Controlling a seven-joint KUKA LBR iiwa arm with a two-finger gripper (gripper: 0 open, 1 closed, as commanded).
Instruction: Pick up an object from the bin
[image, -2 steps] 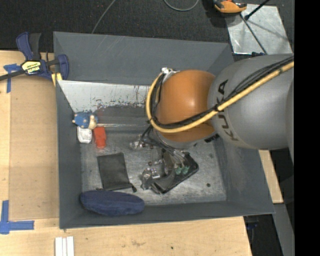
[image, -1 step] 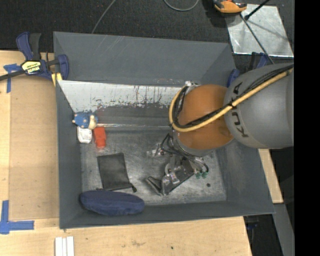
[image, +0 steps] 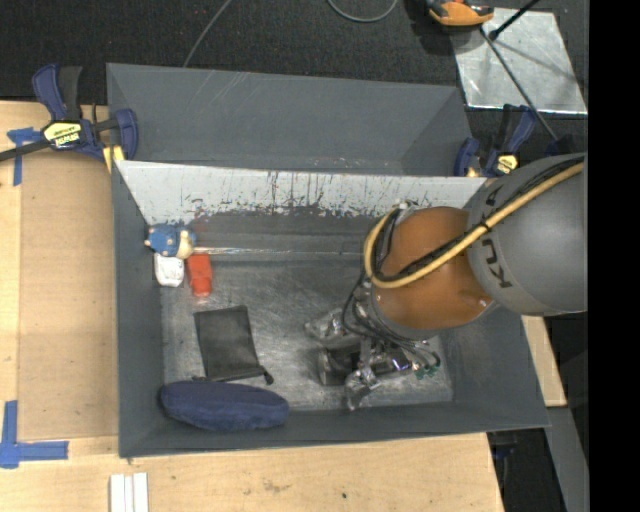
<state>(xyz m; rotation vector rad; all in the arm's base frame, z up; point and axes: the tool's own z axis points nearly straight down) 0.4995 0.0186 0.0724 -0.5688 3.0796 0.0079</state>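
One gripper (image: 372, 368), low over bin floor (image: 285, 290)

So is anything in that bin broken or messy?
Nothing looks broken or spilled. The only odd thing is the bin's back wall, which has dark reddish streaks running down it, like scrapes or stains.

Legible text: one entry. Dark block letters "KU" stand on the grey rounded metal arm link (image: 540, 235), right of the frame, near its lower left edge just beside the orange domed wrist cover (image: 430, 275). The letters run sideways, tilted with the link. Further letters of the word cannot be made out.
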